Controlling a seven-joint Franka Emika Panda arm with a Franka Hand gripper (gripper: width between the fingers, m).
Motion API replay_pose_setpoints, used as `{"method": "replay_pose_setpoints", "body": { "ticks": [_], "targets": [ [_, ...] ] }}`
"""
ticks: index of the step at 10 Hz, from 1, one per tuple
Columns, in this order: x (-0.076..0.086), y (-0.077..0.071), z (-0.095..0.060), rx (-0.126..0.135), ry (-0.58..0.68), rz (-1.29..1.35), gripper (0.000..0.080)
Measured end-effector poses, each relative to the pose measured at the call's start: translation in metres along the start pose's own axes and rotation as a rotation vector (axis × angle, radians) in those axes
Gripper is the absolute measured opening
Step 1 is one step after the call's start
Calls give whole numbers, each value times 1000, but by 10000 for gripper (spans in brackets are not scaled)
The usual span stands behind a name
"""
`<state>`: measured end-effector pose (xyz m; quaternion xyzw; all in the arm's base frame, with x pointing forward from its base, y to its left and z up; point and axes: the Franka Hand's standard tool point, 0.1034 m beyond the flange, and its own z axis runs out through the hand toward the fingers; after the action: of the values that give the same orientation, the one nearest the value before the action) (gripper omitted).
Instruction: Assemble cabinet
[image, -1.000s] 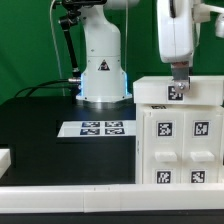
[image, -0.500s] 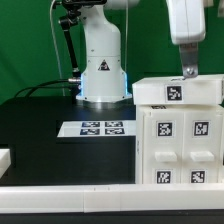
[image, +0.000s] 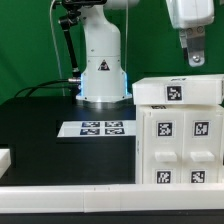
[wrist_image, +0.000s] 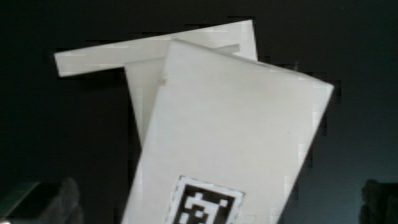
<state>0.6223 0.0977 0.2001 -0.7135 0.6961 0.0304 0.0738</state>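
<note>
- Exterior view, right, behind the white front rail: cabinet (image: 180, 135) on the counter (image: 40, 115), tagged front toward the camera, top panel (image: 178, 92) lying across it.
- Wrist view: jaws spread wide, gripping nothing, tagged white panel directly beneath.
- Judged step: pulling clear after seating the panel. Rise straight above the cabinet and hold off any sideways travel until well clear, so as not to nudge the panel.
- Beside the cabinet, farther back: marker board (image: 98, 128), flat and unobstructed.
- Against a second ago: then down at the top panel's tag, now lifted well above the cabinet; cabinet itself unmoved.
</note>
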Motion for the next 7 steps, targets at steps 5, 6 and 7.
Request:
{"method": "replay_pose_setpoints", "body": {
  "ticks": [5, 6, 7],
  "targets": [
    [1, -5, -3, 20, 7, -550, 796],
    [1, -5, -3, 19, 8, -623, 796],
    [1, -5, -3, 19, 9, -687, 796]
  ]
}}
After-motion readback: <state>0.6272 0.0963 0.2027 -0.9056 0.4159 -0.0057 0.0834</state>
